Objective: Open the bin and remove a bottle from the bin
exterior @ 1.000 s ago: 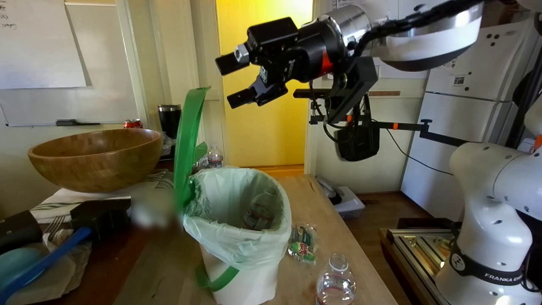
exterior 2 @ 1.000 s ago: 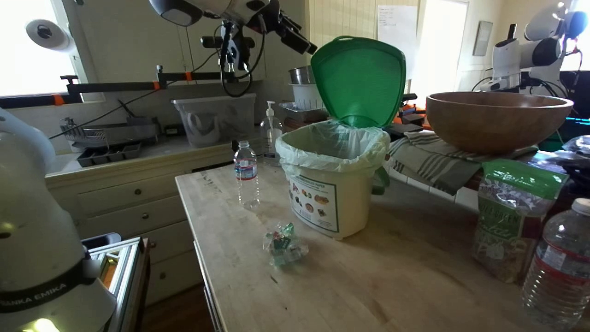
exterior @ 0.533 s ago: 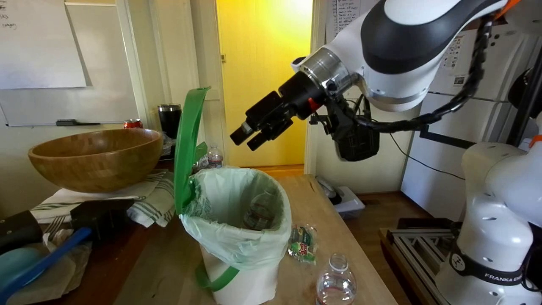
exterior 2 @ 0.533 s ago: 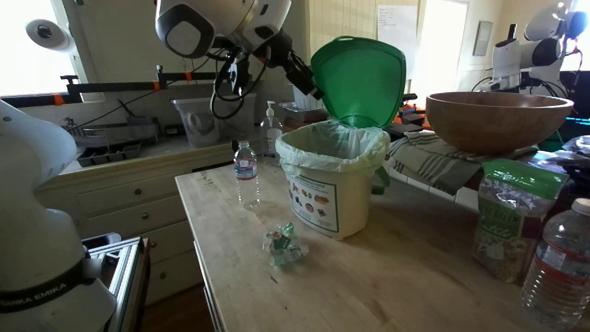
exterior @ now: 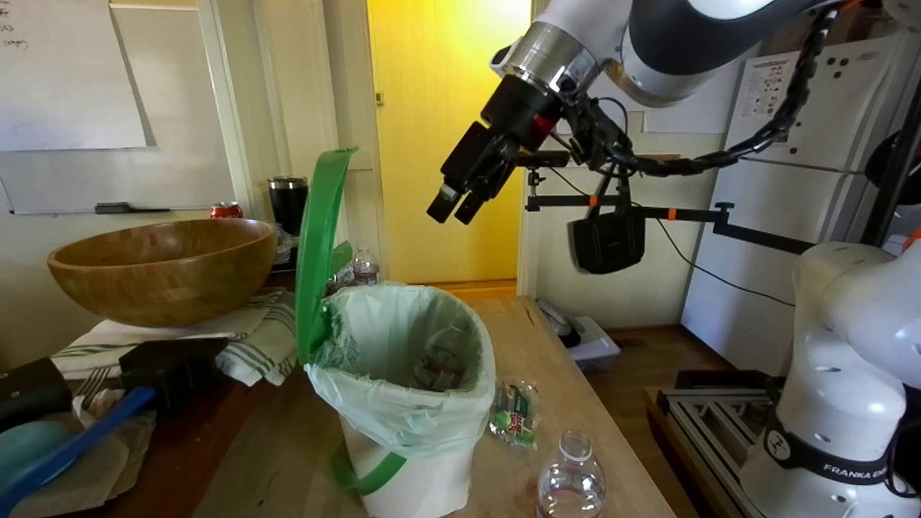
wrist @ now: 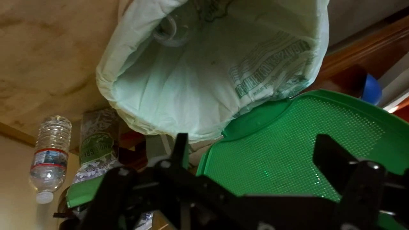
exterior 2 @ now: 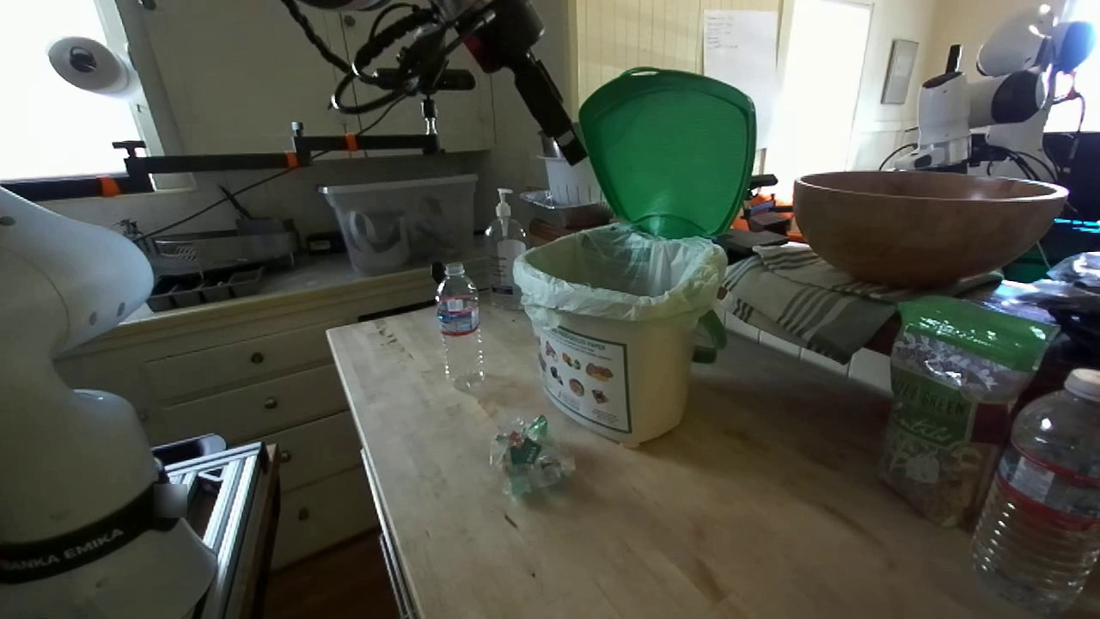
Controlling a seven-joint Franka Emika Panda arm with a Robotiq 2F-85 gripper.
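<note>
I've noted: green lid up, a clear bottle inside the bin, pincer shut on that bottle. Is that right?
Not the pincer: the wrist view shows it open and holding nothing. The rest stands: the green lid is up and a clear bottle is inside the bin.

In an exterior view: yellow door (exterior: pixel 446 237), brightest high up, pale wall (exterior: pixel 655 295) beside it, whiteboard (exterior: pixel 187 129) at far left, white fridge (exterior: pixel 799 191) at right, brown floor (exterior: pixel 647 352) below. In an exterior view: glaring window (exterior 2: pixel 43 137) at upper left, drawers (exterior 2: pixel 202 361) under a pale counter (exterior 2: pixel 314 297), boarded wall (exterior 2: pixel 640 34) well behind a wooden tabletop (exterior 2: pixel 730 524), blown-out opening (exterior 2: pixel 825 77) further right.
</note>
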